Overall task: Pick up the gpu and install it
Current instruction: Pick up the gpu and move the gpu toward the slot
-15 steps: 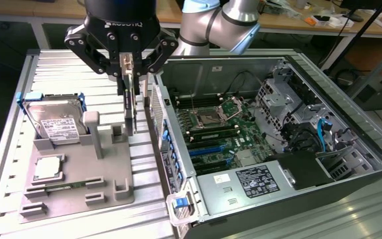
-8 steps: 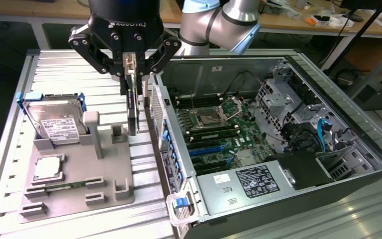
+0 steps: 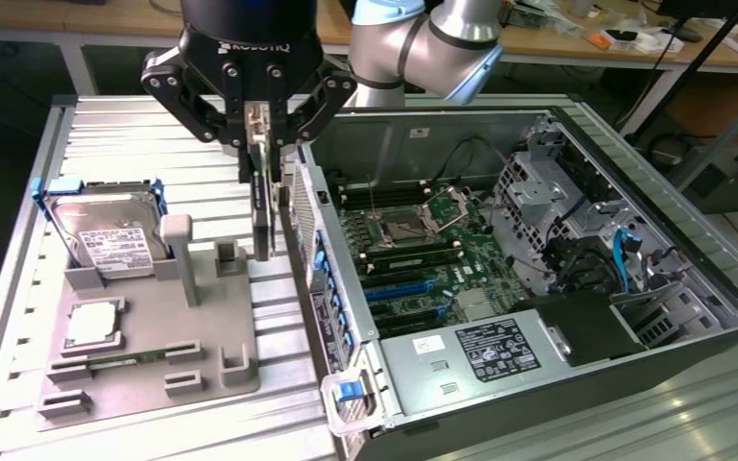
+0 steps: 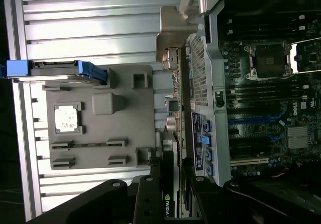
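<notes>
Exterior view: my black two-fingered gripper is clamped on the thin green-and-black gpu card, which hangs edge-down just outside the open black metal computer case. I judge the card could strike the case's rear wall and twist loose.

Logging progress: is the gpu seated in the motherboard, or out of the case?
Out. The gripper holds the gpu on edge, hanging outside, beside the case's perforated wall.
</notes>
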Controlling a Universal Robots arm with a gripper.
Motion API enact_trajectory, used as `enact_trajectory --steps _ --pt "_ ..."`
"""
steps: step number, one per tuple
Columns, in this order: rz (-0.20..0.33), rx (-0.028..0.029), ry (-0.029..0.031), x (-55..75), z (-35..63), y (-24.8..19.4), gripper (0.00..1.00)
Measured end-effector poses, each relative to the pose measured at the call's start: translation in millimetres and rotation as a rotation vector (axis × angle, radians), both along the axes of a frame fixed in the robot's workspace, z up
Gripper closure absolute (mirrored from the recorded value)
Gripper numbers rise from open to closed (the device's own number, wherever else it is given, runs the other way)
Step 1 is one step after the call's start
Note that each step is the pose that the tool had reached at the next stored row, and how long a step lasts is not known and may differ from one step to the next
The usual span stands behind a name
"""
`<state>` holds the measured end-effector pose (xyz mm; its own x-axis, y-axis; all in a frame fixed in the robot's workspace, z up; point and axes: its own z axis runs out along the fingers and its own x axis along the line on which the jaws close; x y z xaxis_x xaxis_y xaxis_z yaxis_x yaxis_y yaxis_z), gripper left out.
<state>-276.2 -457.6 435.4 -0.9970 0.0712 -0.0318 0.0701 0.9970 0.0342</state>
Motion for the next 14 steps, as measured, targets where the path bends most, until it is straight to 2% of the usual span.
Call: enact_trajectory --steps 14 --pt "0.0 -0.0001 0.0 8.1 0.0 0.0 0.73"
